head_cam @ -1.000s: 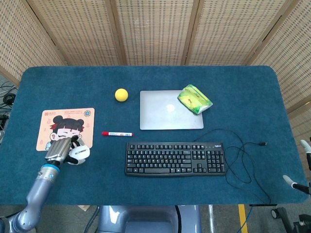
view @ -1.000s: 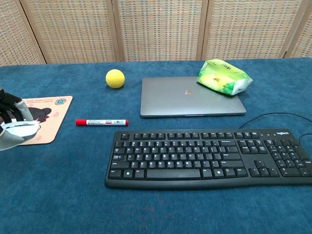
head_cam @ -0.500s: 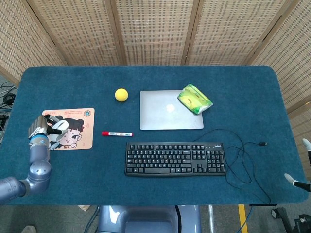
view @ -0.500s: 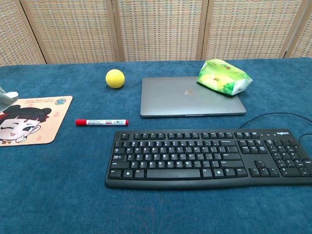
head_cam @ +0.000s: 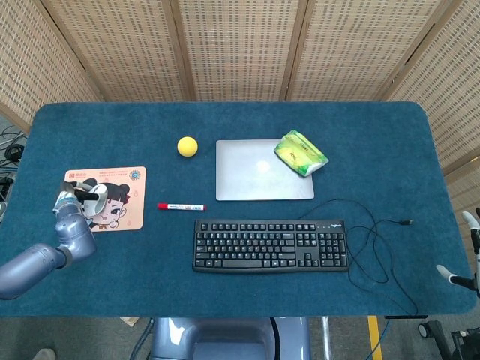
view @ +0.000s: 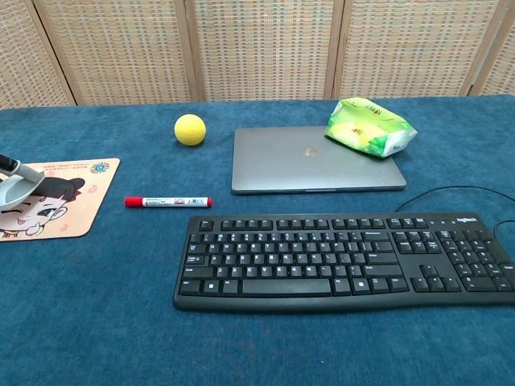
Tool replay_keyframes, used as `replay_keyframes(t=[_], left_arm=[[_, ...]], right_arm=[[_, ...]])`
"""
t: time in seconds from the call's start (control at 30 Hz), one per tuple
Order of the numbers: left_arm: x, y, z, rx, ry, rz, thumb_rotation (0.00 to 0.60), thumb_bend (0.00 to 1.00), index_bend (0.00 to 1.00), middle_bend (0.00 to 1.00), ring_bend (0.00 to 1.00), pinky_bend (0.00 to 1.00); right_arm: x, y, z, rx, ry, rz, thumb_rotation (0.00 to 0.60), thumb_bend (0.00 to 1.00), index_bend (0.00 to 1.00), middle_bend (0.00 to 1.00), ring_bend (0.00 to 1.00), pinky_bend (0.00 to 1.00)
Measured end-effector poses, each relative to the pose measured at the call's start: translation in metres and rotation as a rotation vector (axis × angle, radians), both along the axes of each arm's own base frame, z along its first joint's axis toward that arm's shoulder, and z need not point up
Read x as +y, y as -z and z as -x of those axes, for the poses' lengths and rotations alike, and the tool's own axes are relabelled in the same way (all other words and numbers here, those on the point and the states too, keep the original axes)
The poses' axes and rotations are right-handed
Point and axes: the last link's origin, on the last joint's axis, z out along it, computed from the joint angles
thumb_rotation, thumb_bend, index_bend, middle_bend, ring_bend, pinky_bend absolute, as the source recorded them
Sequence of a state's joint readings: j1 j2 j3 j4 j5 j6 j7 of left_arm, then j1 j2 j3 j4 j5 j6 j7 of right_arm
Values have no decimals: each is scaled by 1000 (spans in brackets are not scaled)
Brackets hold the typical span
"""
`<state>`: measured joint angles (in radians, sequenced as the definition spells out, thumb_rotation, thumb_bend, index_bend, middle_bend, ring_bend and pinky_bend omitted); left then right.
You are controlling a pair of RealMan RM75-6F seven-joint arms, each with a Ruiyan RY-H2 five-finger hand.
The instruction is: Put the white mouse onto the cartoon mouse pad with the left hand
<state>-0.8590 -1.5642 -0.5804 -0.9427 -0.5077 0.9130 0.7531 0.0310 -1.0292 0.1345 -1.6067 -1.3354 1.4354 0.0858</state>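
I see L robot hand (head_cam: 73,201) over left edge of mouse pad (head_cam: 120,196), gripping white mouse (head_cam: 91,192). R robot hand (head_cam: 466,251) at frame edge; it's open and empty.

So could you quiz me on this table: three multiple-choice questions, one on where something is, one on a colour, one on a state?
1. Where does the green packet lie?
A on the keyboard
B on the laptop's corner
C beside the marker

2. What colour is the ball?
A red
B white
C yellow

3. How is the laptop?
A closed flat
B open
C standing on edge

Answers: 1 B, the packet overlaps the laptop's far right corner. 2 C, both views show it yellow. 3 A, only its flat grey lid shows.
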Motion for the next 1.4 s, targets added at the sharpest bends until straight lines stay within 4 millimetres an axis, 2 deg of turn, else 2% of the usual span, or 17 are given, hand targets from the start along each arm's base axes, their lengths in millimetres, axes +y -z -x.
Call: replay_keyframes(t=[0.1,0.17,0.2,0.23,0.27,0.3,0.37,0.53,0.73,1.03,1.23,1.4], left_arm=[[5,9,1,2,-12,12,600,271,544,451,409,475],[8,16,-1,-3,-12,13,600,239,404,248,282,431],[9,18,-2,-8,-9,14,600,212,242,109,158,348],[11,20,-4,-12,-5,15,600,186,100,19,52,238],[12,21,-5,-9,2,15,600,165,14,0,2,127],[13,21,-6,-3,8,15,600,154,0,0,0,76],[15,21,-7,8,26,-1,600,126,0,0,0,3],[20,16,-15,27,87,-53,600,79,0,0,0,0],[15,10,-26,16,117,-57,600,74,0,0,0,0],[7,-30,-40,41,230,-97,600,67,0,0,0,0],[-1,-65,-43,114,466,-146,600,57,0,0,0,0],[-18,-88,-44,231,720,-152,600,49,0,0,0,0]], right_arm=[[-2,1,2,4,11,-3,600,0,0,0,0,0],[-3,2,3,4,13,-3,600,0,0,0,0,0],[-3,2,3,4,14,-2,600,0,0,0,0,0],[-3,2,3,4,14,-3,600,0,0,0,0,0],[-3,2,3,4,14,-3,600,0,0,0,0,0],[-2,2,3,4,14,-3,600,0,0,0,0,0],[-2,1,3,3,12,-2,600,0,0,0,0,0],[-2,1,2,-1,7,-3,600,0,0,0,0,0],[0,0,0,-10,-3,0,600,0,0,0,0,0],[3,-1,-5,-18,-23,-1,600,0,0,0,0,0],[4,0,-8,-17,-33,-6,600,0,0,0,0,0],[4,2,-10,-6,-41,-9,600,0,0,0,0,0]])
